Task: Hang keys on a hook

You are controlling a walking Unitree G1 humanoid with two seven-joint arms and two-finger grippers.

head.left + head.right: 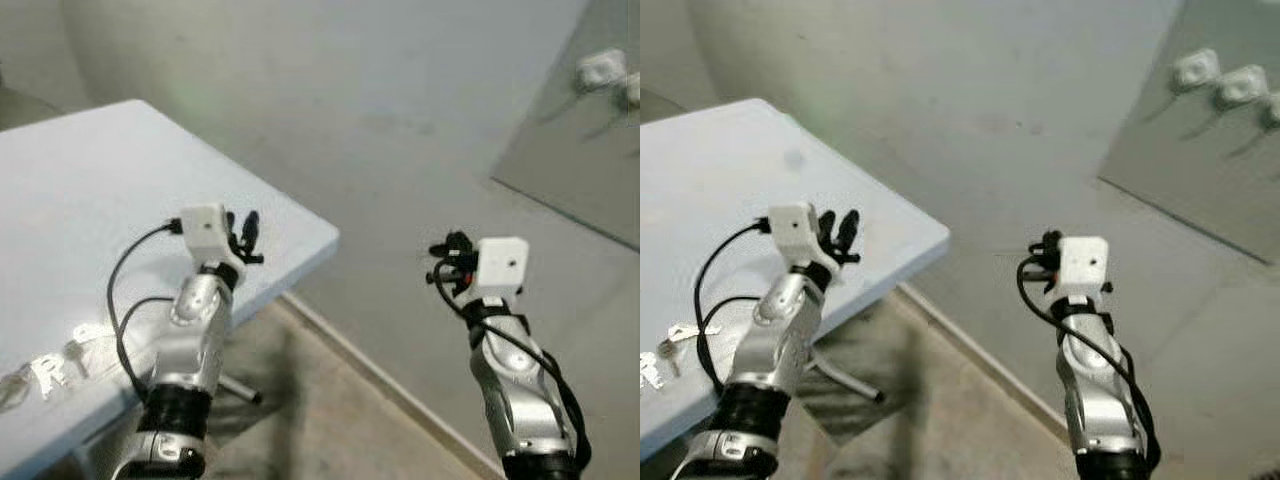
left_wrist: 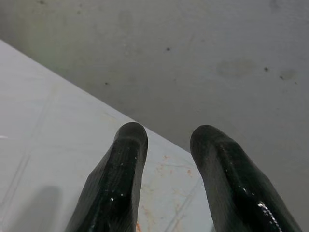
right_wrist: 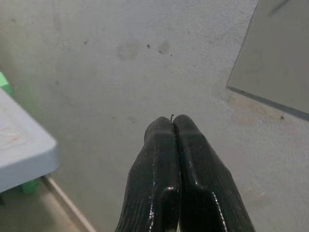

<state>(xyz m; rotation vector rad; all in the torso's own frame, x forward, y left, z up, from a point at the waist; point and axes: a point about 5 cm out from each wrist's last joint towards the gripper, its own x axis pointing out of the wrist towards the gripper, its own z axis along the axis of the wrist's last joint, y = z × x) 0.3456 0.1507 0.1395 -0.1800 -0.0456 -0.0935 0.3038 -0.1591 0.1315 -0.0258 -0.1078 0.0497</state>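
You see the keys (image 1: 665, 352) only partly: they lie at the near edge of the table (image 1: 730, 180), cut by the picture's left edge and too blurred to count or tell their shapes. The table itself runs out past the left edge, and you see one thin leg (image 1: 845, 380) under its corner, the rest being hidden by the top. The white hooks (image 1: 1220, 80) on the grey wall panel (image 1: 1200, 180) are small and blurred, and you cannot tell their form; the last one is cut by the right edge. A tiny dark wisp pokes out between the right gripper (image 3: 173, 122) fingertips, too small to identify.
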